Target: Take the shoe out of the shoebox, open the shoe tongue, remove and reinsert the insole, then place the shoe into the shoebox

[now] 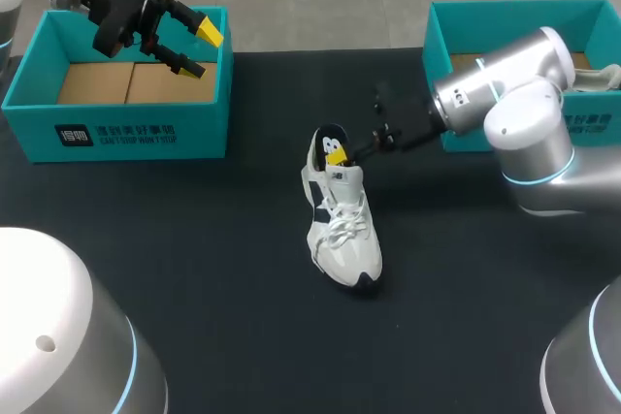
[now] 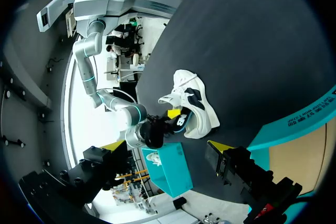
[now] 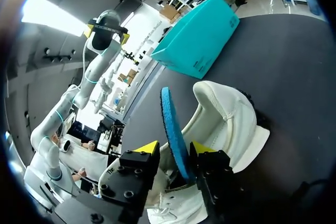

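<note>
A white sneaker (image 1: 342, 220) with dark panels stands upright on the black table, toe toward the front edge. A blue insole (image 3: 170, 124) sticks up out of its heel opening. My right gripper (image 3: 175, 149) is at the heel with the insole between its fingers. The insole lies against one finger and a small gap shows at the other, so the gripper is open. From above, the right gripper (image 1: 340, 155) sits just over the shoe's collar. My left gripper (image 1: 199, 50) hangs open over the left teal shoebox (image 1: 116, 133), holding nothing. In the left wrist view the sneaker (image 2: 191, 108) lies well ahead of the left gripper (image 2: 167, 145).
A second teal box (image 1: 437, 36) stands at the back right, behind my right arm, with something pale inside it. The left shoebox has a bare cardboard floor. Black table surface surrounds the shoe on all sides.
</note>
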`<state>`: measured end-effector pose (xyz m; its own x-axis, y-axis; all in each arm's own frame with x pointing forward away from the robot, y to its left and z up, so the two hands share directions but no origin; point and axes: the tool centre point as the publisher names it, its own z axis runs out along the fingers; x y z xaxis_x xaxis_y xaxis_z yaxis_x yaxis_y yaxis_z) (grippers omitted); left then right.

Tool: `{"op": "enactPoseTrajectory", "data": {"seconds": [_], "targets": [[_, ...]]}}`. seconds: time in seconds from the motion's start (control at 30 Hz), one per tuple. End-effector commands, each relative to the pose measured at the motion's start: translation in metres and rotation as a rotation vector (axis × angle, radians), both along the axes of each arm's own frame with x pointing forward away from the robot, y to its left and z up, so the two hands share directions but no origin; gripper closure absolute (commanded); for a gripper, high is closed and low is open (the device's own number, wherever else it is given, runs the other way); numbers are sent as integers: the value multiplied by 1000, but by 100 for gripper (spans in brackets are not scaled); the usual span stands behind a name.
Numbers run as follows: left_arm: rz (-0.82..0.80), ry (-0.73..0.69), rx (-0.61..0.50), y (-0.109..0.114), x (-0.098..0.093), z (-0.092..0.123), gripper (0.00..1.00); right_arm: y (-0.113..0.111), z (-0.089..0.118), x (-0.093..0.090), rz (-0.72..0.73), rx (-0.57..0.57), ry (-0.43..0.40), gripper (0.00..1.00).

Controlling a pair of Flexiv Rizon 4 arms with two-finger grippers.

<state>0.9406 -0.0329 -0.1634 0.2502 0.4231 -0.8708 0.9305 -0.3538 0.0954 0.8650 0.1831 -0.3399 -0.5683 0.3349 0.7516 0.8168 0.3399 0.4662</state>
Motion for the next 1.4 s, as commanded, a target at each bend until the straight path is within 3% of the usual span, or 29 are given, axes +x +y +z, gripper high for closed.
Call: {"op": "enactPoseTrajectory", "data": {"seconds": [0.03,0.2,0.5,1.2,1.23,1.27,1.3,1.4], "targets": [[-2,-1,2,0,0,0,0,0,3,2,-6,-13,-1,100],[-2,-1,2,0,0,0,0,1,6,9,19,-27,21,100],[-2,-1,2,0,0,0,0,8,-7,15,89,-46,85,100],[-2,-1,2,0,0,0,0,-1,-23,-7,93,-98,111,100],[-2,-1,2,0,0,0,0,-1,-23,-7,87,-97,103,94],[-2,-1,2,0,0,0,0,0,-23,-6,84,-95,98,69],[-2,-1,2,0,0,0,0,2,-21,-5,80,-93,90,58],[-2,-1,2,0,0,0,0,3,-17,-1,75,-88,61,36]]}}
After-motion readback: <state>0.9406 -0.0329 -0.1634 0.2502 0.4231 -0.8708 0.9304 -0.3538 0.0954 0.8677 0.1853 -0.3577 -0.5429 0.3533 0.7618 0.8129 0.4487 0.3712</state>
